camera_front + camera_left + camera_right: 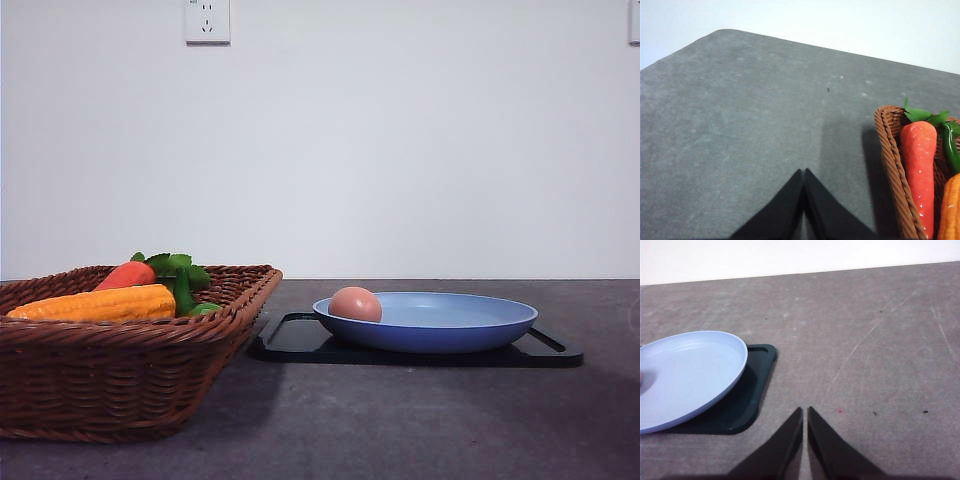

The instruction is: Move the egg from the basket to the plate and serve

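The egg (355,304) is lying in the plate (450,325) on the tray (300,340); both grippers' jaws are clenched, empty, hovering over the worktop (400,420).

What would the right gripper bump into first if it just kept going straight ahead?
Probably nothing: the shut right gripper points over bare table, with the plate and black tray off to one side. Depth is hard to judge.

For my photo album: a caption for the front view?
Pinkish-brown egg in light-blue plate beside woven wicker basket.
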